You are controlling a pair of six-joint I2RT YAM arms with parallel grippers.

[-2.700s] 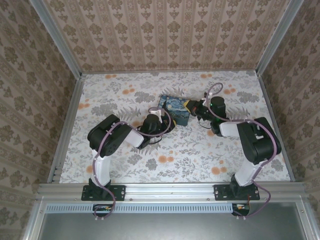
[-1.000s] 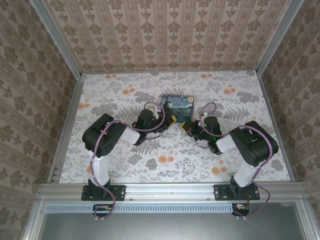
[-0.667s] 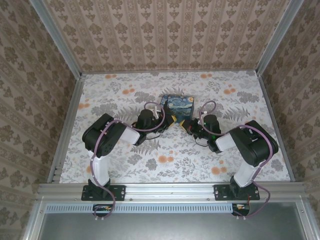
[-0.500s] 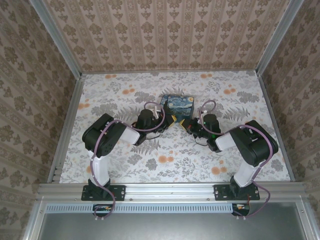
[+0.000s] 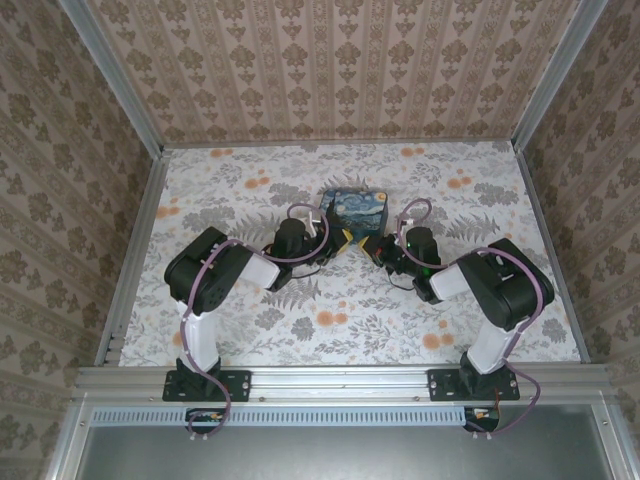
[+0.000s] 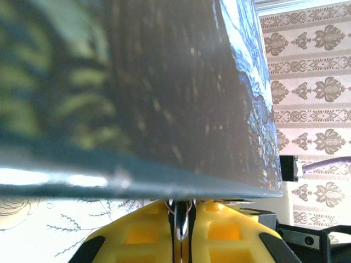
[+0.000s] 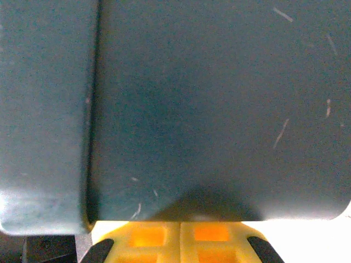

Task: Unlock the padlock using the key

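The blue-and-yellow printed box (image 5: 358, 205) lies at mid-table. My left gripper (image 5: 344, 240) sits at the box's near left corner and my right gripper (image 5: 371, 246) at its near edge, their yellow tips almost meeting. In the left wrist view the yellow fingers (image 6: 137, 235) are shut on the key (image 6: 180, 216), a thin metal blade with a wire ring, just under the box's dark edge (image 6: 164, 186). The right gripper (image 7: 181, 226) is shut against the box's dark teal side (image 7: 219, 109), with nothing visible between its fingers. The padlock is hidden.
Floral tabletop (image 5: 330, 320) spreads in front of the arms. Patterned walls and aluminium rails (image 5: 135, 250) close in the left, right and back. Part of the right arm's black body (image 6: 307, 238) shows close beside the left fingers.
Since the earliest frame the box has shifted back and turned square, and the right gripper has come to its near edge. Over the last second the right gripper has crept slightly toward the box.
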